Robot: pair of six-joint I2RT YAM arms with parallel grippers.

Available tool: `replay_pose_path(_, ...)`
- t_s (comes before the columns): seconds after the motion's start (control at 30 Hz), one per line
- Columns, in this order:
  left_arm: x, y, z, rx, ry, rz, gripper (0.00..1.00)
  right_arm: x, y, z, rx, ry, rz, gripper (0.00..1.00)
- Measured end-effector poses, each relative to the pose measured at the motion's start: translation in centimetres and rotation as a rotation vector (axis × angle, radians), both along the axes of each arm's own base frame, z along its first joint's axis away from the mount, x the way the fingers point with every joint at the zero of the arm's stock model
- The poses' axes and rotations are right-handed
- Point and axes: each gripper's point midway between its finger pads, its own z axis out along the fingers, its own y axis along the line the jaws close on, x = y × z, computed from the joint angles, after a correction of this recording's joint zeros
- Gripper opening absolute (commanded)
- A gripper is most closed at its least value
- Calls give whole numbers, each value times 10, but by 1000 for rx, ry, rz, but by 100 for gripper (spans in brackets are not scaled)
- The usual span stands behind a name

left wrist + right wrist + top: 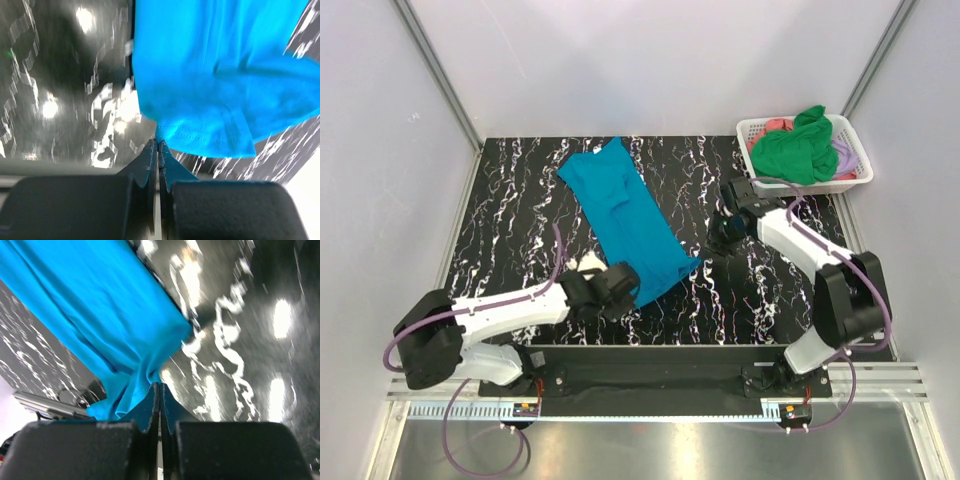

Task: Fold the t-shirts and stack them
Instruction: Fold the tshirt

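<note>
A teal-blue t-shirt lies folded into a long strip, running diagonally from the back of the table toward the front right. My left gripper is at the strip's near-left corner. In the left wrist view it is shut on the hem of the shirt. My right gripper is at the near-right corner. The right wrist view shows it shut on a bunched fold of the teal cloth.
A white lattice basket stands at the back right corner, holding a bright green shirt, a coral-pink one and a lilac one. Grey walls close in the black marbled table on three sides.
</note>
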Motion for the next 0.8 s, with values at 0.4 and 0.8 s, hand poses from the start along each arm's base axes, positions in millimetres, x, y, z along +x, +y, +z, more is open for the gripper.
replay_pose_path(0.4, 94, 51, 2, -13, -2, 63, 0, 95, 35, 10, 2, -49, 32, 0)
replay_pose_path(0.8, 195, 85, 7, -40, -18, 24, 0, 191, 73, 14, 26, -126, 50, 0)
